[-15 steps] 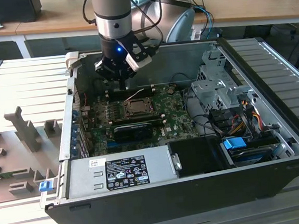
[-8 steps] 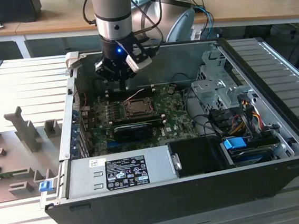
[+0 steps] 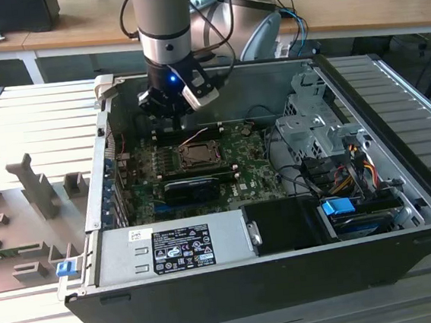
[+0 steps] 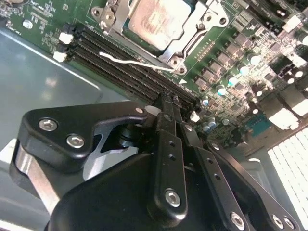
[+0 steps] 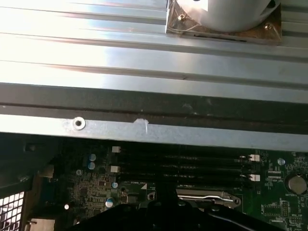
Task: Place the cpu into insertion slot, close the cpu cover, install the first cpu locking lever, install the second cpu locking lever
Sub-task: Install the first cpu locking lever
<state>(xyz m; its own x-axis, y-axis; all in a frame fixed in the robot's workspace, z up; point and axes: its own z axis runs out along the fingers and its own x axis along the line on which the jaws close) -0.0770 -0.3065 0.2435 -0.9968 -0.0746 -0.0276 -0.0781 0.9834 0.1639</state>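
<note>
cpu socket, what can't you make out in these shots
- Exterior view: the insertion slot is too small to tell whether it is latched.
- Second wrist view: the cpu and the cpu cover run off the picture's edge, so one side is unseen.
- First wrist view: the gripper hides nearly all of the insertion slot.

Wooden desks (image 3: 73, 32) behind; ribbed grey table (image 3: 36, 125) underneath; glare on ribs.

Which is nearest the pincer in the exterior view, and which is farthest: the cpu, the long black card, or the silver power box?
1. The cpu, right by the pincer.
2. The long black card, just past the cpu.
3. The silver power box, along the front wall of the case.
</note>
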